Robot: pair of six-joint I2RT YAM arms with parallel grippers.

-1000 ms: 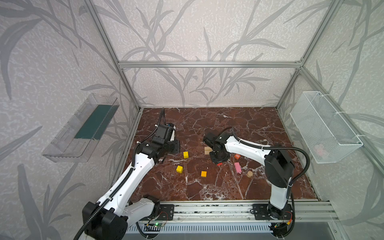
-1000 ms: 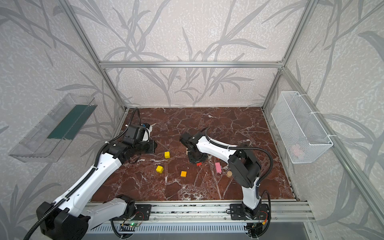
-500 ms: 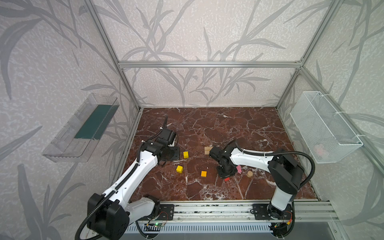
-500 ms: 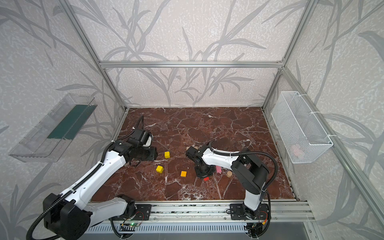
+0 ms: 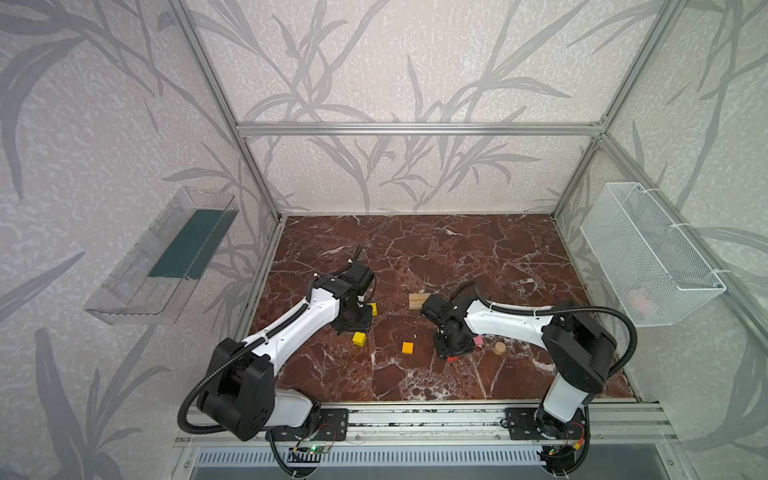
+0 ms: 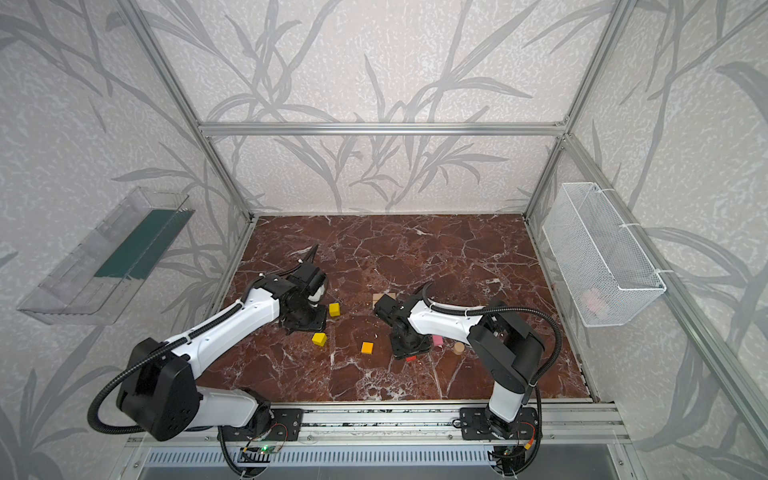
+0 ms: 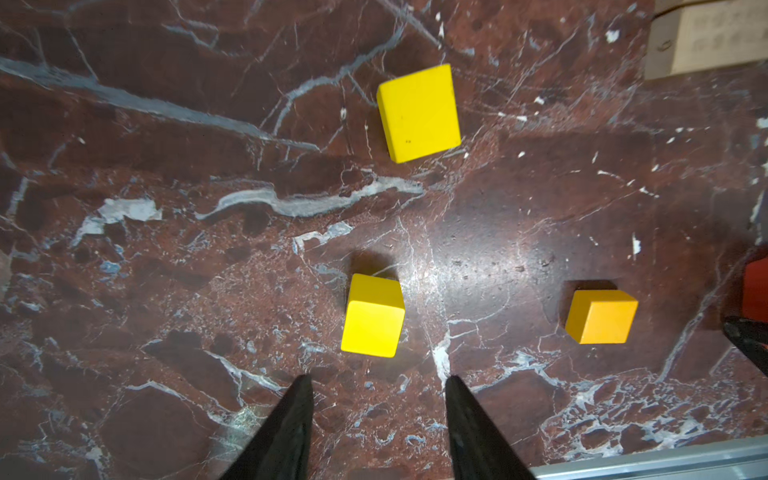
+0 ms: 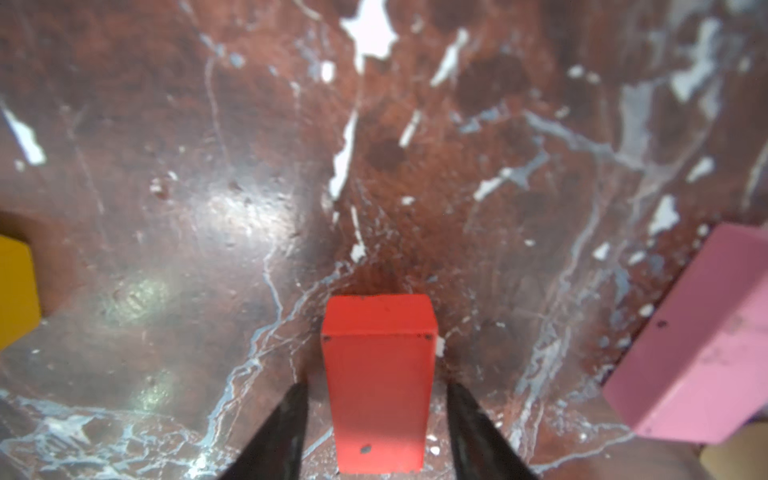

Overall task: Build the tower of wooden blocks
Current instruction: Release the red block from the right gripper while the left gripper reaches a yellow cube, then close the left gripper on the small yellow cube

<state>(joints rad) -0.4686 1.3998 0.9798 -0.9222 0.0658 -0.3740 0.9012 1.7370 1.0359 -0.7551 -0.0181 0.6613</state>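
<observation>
One red brick (image 8: 378, 386) shows small dark chips.

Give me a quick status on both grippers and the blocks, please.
Left gripper open, empty, yellow cube just ahead. Right gripper open, jaws either side of red brick, not pinching. Pink brick close beside, could crowd the grasp.
</observation>
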